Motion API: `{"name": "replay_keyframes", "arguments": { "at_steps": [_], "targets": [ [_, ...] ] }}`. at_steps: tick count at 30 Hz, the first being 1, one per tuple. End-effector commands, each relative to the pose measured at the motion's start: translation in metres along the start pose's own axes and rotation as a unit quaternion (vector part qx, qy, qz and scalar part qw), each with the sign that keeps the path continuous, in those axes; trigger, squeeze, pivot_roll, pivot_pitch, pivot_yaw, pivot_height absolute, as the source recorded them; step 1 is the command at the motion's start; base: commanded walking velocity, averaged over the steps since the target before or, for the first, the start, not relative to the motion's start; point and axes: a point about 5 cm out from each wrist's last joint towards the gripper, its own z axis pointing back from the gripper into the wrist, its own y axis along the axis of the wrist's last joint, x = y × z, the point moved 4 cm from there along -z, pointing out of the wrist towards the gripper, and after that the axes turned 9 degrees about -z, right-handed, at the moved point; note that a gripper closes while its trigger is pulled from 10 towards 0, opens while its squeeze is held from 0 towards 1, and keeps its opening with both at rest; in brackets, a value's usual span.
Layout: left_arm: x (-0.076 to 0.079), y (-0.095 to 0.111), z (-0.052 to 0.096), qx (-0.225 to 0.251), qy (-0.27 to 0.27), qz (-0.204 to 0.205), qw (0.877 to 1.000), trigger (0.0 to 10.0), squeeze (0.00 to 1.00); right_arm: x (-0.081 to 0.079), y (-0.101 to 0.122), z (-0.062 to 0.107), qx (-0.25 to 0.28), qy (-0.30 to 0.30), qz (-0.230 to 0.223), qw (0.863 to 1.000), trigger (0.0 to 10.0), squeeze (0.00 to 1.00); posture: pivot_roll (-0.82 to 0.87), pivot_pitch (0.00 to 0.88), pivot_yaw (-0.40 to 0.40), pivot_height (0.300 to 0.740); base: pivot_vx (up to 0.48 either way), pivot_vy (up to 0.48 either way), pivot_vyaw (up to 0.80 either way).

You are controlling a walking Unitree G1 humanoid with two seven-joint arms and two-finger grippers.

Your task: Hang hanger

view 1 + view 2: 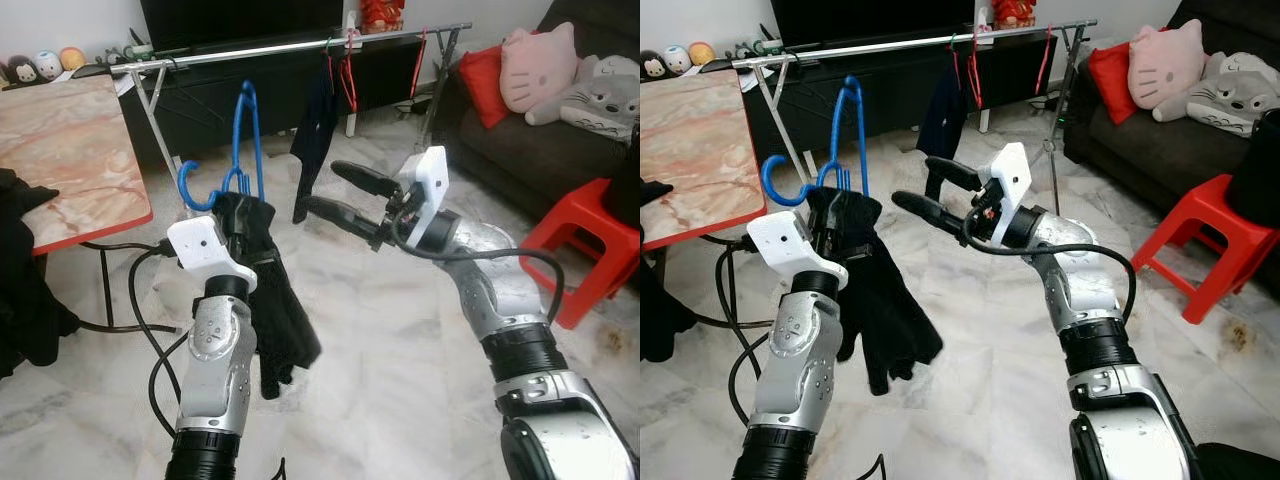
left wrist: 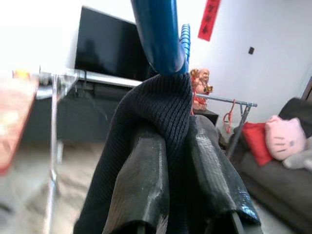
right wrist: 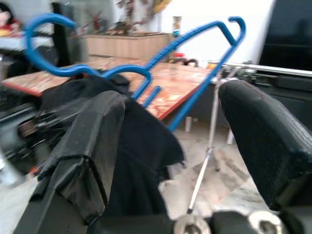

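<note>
Left eye view: left gripper point(image 1: 238, 215) is raised before the robot, fingers pinched on a blue hanger point(image 1: 243, 150) draped with a black garment point(image 1: 272, 300). Hanger stands upright, its hook curling toward the table point(image 1: 70, 160) on the left, well short of the rail point(image 1: 290, 46) behind. Right gripper point(image 1: 322, 188) sits just beside the garment, fingers spread, touching nothing. On the rail hang a dark garment point(image 1: 317, 135) and red hangers point(image 1: 347, 72). A sofa point(image 1: 520, 150) and red stool point(image 1: 585, 240) stand to the right.
</note>
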Motion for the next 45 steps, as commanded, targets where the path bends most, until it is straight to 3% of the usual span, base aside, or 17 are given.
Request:
{"name": "replay_keyframes", "arguments": {
  "at_steps": [1, 8, 12, 13, 14, 16, 18, 24, 29, 31, 32, 33, 35, 39, 42, 43, 45],
  "targets": [
    [0.006, 0.015, -0.002, 0.043, -0.002, -0.04, 0.998, 10.0, 0.0, -0.001, 0.013, -0.004, 0.017, -0.001, 0.007, 1.0, 10.0, 0.0, -0.09, 0.0, -0.021, 0.74, 0.0, 0.0, 0.0],
    [-0.008, 0.021, 0.001, 0.081, 0.058, -0.209, 0.973, 10.0, 0.0, 0.006, 0.018, -0.007, 0.037, -0.039, 0.0, 0.999, 10.0, 0.0, -0.08, 0.0, -0.021, 0.74, 0.0, 0.0, 0.0],
    [-0.01, 0.007, -0.004, 0.043, 0.048, -0.202, 0.977, 10.0, 0.0, 0.01, 0.021, -0.009, 0.043, -0.057, 0.0, 0.997, 10.0, 0.0, -0.08, 0.0, -0.017, 0.74, 0.0, 0.0, 0.0],
    [0.0, -0.01, -0.005, 0.0, 0.007, -0.184, 0.983, 10.0, 0.0, 0.009, 0.021, -0.01, 0.043, -0.053, 0.001, 0.998, 10.0, 0.0, -0.08, 0.0, -0.018, 0.74, 0.0, 0.0, 0.0],
    [0.0, -0.01, -0.005, 0.0, 0.007, -0.184, 0.983, 10.0, 0.0, 0.009, 0.021, -0.01, 0.043, -0.053, 0.001, 0.998, 10.0, 0.0, -0.08, 0.0, -0.018, 0.74, 0.0, 0.0, 0.0],
    [0.019, -0.025, 0.0, -0.026, -0.063, -0.176, 0.982, 10.0, 0.0, 0.004, 0.02, -0.012, 0.037, -0.039, 0.005, 0.999, 10.0, 0.0, -0.08, 0.0, -0.017, 0.74, 0.0, 0.0, 0.0],
    [0.04, -0.03, 0.006, -0.038, -0.15, -0.166, 0.974, 10.0, 0.0, -0.001, 0.018, -0.012, 0.024, -0.019, 0.017, 0.999, 10.0, 0.0, -0.08, 0.0, -0.019, 0.74, 0.0, 0.0, 0.0],
    [0.048, -0.036, 0.016, -0.072, -0.226, -0.129, 0.963, 10.0, 0.0, -0.007, 0.016, -0.011, -0.003, 0.017, 0.043, 0.999, 10.0, 0.0, -0.09, 0.0, -0.014, 0.74, 0.0, 0.0, 0.0],
    [0.049, -0.052, 0.048, -0.116, -0.382, -0.153, 0.904, 10.0, 0.0, -0.012, 0.008, -0.001, -0.055, 0.073, 0.078, 0.993, 10.0, 0.0, -0.09, 0.0, -0.013, 0.74, 0.0, 0.0, 0.0],
    [0.045, -0.056, 0.057, -0.135, -0.411, -0.153, 0.889, 10.0, 0.0, -0.016, 0.005, 0.003, -0.072, 0.099, 0.08, 0.989, 10.0, 0.0, -0.09, 0.0, -0.013, 0.74, 0.0, 0.0, 0.0],
    [0.041, -0.06, 0.066, -0.154, -0.438, -0.156, 0.872, 10.0, 0.0, -0.02, 0.0, 0.009, -0.094, 0.124, 0.084, 0.984, 10.0, 0.0, -0.09, 0.0, -0.015, 0.74, 0.0, 0.0, 0.0],
    [0.041, -0.06, 0.066, -0.154, -0.438, -0.156, 0.872, 10.0, 0.0, -0.02, 0.0, 0.009, -0.094, 0.124, 0.084, 0.984, 10.0, 0.0, -0.09, 0.0, -0.015, 0.74, 0.0, 0.0, 0.0],
    [0.036, -0.064, 0.081, -0.182, -0.481, -0.155, 0.844, 10.0, 0.0, -0.023, -0.009, 0.02, -0.143, 0.165, 0.086, 0.972, 10.0, 0.0, -0.09, 0.0, -0.016, 0.74, 0.0, 0.0, 0.0],
    [0.03, -0.063, 0.097, -0.211, -0.521, -0.141, 0.815, 10.0, 0.0, -0.022, -0.023, 0.041, -0.213, 0.208, 0.086, 0.951, 10.0, 0.0, -0.09, 0.0, -0.019, 0.74, 0.0, 0.0, 0.0],
    [0.028, -0.061, 0.1, -0.216, -0.53, -0.138, 0.808, 10.0, 0.0, -0.022, -0.026, 0.048, -0.232, 0.221, 0.087, 0.943, 10.0, 0.0, -0.09, 0.0, -0.019, 0.74, 0.0, 0.0, 0.0],
    [0.025, -0.058, 0.102, -0.219, -0.534, -0.129, 0.806, 10.0, 0.0, -0.022, -0.037, 0.064, -0.274, 0.244, 0.074, 0.927, 10.0, 0.0, -0.09, 0.0, -0.02, 0.74, 0.0, 0.0, 0.0],
    [0.024, -0.057, 0.103, -0.221, -0.536, -0.124, 0.805, 10.0, 0.0, -0.022, -0.042, 0.071, -0.291, 0.254, 0.067, 0.92, 10.0, 0.0, -0.09, 0.0, -0.02, 0.74, 0.0, 0.0, 0.0]
  ]
}}
